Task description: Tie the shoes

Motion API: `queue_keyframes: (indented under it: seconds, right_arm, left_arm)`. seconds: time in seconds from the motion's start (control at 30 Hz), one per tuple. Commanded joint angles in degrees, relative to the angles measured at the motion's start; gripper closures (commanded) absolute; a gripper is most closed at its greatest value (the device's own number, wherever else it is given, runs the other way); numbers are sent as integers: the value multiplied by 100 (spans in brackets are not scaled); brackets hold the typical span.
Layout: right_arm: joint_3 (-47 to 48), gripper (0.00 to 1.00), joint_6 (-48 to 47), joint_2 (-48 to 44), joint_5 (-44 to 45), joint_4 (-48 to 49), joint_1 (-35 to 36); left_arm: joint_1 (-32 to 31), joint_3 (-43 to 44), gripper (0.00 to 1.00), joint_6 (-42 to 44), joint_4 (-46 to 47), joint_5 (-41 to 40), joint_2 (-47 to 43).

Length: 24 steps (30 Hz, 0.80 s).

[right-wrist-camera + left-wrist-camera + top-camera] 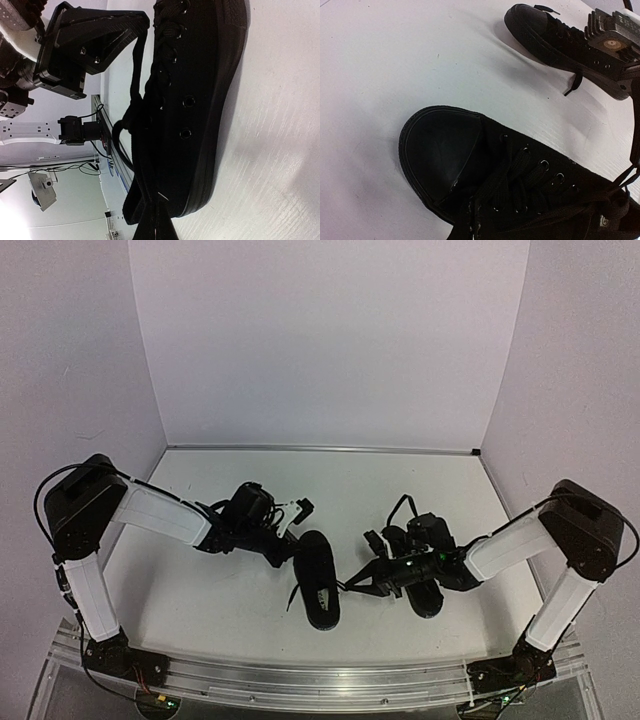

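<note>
Two black low-top shoes lie on the white table. The left shoe (318,575) shows a small white insole label and fills the left wrist view (440,150) and the right wrist view (200,100). The right shoe (425,592) lies mostly under my right arm; it also shows in the left wrist view (545,35). My left gripper (288,548) sits at the left shoe's toe end, shut on a lace (545,212) of that shoe. My right gripper (362,583) is between the shoes, shut on the other lace (145,200) of the left shoe. Both laces run taut to a crossing over the tongue.
White walls (330,340) enclose the table on three sides. An aluminium rail (300,680) with the arm bases runs along the near edge. My right gripper's body (612,47) hangs over the right shoe. My left gripper's body (90,40) is near the left shoe's toe.
</note>
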Motion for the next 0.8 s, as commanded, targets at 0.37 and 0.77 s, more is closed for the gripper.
queue_keyframes:
  seconds: [0.37, 0.77]
  right_arm:
    - [-108, 100, 59, -241, 2, 56, 94]
    - [-345, 100, 30, -339, 29, -3, 103]
  left_arm:
    - [87, -60, 100, 92, 173, -323, -161]
    - [89, -23, 100, 108, 143, -472, -82]
